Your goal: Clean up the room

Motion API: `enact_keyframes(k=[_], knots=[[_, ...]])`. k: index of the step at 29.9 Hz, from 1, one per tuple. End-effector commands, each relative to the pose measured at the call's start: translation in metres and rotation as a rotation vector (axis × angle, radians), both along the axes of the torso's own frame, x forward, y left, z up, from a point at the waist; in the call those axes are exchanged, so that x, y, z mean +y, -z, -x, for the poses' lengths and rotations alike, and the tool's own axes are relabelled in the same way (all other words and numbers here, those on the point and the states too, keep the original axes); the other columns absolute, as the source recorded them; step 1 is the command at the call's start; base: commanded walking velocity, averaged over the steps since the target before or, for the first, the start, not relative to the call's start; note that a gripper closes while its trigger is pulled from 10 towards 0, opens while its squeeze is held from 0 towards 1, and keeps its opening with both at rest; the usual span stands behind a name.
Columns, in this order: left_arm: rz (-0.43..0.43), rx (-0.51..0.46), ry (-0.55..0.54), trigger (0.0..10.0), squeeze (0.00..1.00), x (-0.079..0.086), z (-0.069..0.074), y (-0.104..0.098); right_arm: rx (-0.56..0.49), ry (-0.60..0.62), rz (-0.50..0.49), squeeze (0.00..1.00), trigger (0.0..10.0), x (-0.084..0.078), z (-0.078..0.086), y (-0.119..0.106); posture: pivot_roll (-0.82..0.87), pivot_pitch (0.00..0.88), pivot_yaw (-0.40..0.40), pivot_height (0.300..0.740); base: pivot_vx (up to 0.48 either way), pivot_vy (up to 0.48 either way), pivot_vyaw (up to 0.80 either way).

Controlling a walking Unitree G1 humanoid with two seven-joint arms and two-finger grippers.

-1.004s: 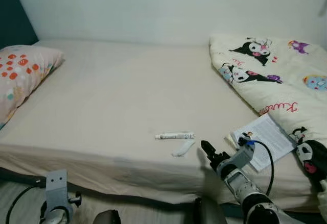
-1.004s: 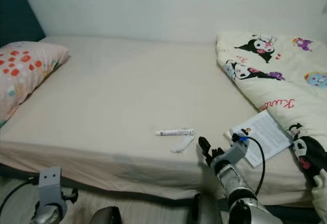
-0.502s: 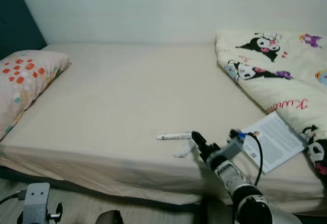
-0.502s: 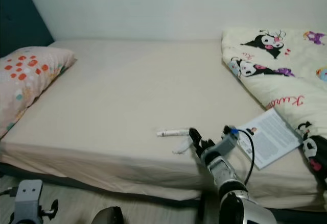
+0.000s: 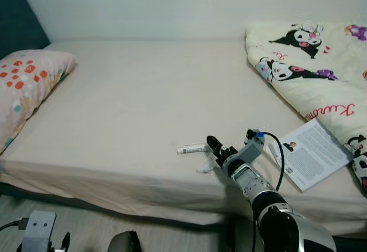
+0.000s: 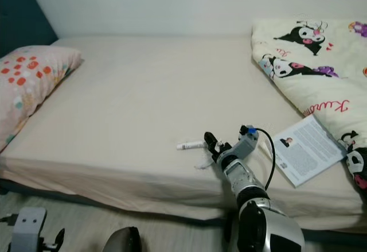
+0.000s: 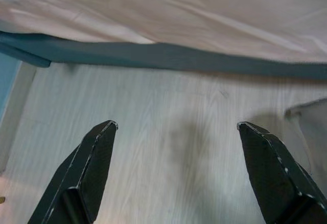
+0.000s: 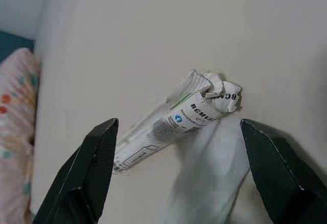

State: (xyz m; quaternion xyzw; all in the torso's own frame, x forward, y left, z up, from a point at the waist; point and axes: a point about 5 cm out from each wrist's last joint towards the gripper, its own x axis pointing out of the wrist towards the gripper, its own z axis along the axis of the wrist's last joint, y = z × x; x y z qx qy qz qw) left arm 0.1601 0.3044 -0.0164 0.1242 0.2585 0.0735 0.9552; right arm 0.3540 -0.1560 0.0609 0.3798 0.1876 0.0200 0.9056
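We had our right pincer point(image 5: 213, 146) spread wide at the tube point(image 5: 192, 148) on the bed point(image 5: 143, 103), at its three o'clock end; next, closing on it; left pincer point(image 7: 176, 170) idle, spread.

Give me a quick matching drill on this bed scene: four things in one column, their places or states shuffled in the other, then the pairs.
1. tube
2. booklet
3. pillow
4. right gripper

A. at the bed's left end
B. open, at the tube's crumpled end
C. beside the cartoon-print quilt
D. near the front edge, next to a white scrap

Pairs: 1-D, 2-C, 3-A, 4-B
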Motion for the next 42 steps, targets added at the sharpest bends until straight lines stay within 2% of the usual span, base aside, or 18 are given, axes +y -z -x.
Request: enact_keyframes(k=[1,9,11,12,15,17,24,35,39,40,41,42], knots=[[-0.018,0.015,0.012,10.0,0.0,0.006,0.003,-0.003,0.043,-0.024,0.019,0.0,10.0,0.008,0.001,0.003,0.15,0.18,0.088,0.471,0.0,0.0,0.0],[-0.007,0.013,0.026,10.0,0.0,0.003,0.003,-0.007,0.0,0.035,-0.003,0.0,10.0,-0.005,-0.007,-0.009,0.13,0.198,0.087,0.471,0.0,0.0,0.0],[-0.003,0.018,0.031,10.0,0.0,0.001,0.004,-0.006,0.028,0.028,0.021,0.0,10.0,-0.005,-0.005,-0.006,0.13,0.201,0.088,0.471,0.0,0.0,0.0],[0.002,0.022,0.045,10.0,0.0,-0.002,0.004,-0.007,0.102,0.014,0.068,0.0,10.0,-0.004,0.002,0.005,0.13,0.208,0.088,0.471,0.0,0.0,0.0],[0.003,0.022,0.053,10.0,0.0,-0.003,0.004,-0.007,0.137,0.009,0.085,0.0,10.0,-0.002,0.005,0.01,0.13,0.208,0.088,0.471,0.0,0.0,0.0],[0.003,0.021,0.059,10.0,0.0,-0.003,0.005,-0.009,0.161,-0.004,0.077,0.0,10.0,0.002,0.007,0.013,0.14,0.219,0.09,0.471,0.0,0.0,0.0],[0.002,0.025,0.062,10.0,0.0,-0.003,0.008,-0.013,0.132,-0.039,0.034,0.0,10.0,0.019,0.001,0.005,0.15,0.229,0.094,0.471,0.0,0.0,0.0],[0.002,0.038,0.083,10.0,0.0,-0.006,0.011,-0.016,0.093,-0.026,0.012,0.0,10.0,0.028,-0.011,-0.013,0.16,0.243,0.096,0.471,0.0,0.0,0.0],[0.001,0.04,0.088,10.0,0.0,-0.008,0.012,-0.017,0.118,-0.087,0.091,0.0,10.0,0.035,-0.011,-0.013,0.17,0.245,0.096,0.471,0.0,0.0,0.0],[-0.001,0.04,0.09,10.0,0.0,-0.007,0.012,-0.018,0.126,-0.101,0.147,0.0,10.0,0.037,-0.011,-0.012,0.17,0.248,0.096,0.471,0.0,0.0,0.0],[-0.001,0.04,0.09,10.0,0.0,-0.007,0.012,-0.018,0.126,-0.101,0.147,0.0,10.0,0.037,-0.011,-0.012,0.17,0.248,0.096,0.471,0.0,0.0,0.0],[-0.004,0.041,0.09,10.0,0.0,-0.006,0.012,-0.019,0.125,-0.112,0.193,0.0,8.4,0.038,-0.012,-0.013,0.17,0.251,0.096,0.471,0.0,0.0,0.0]])
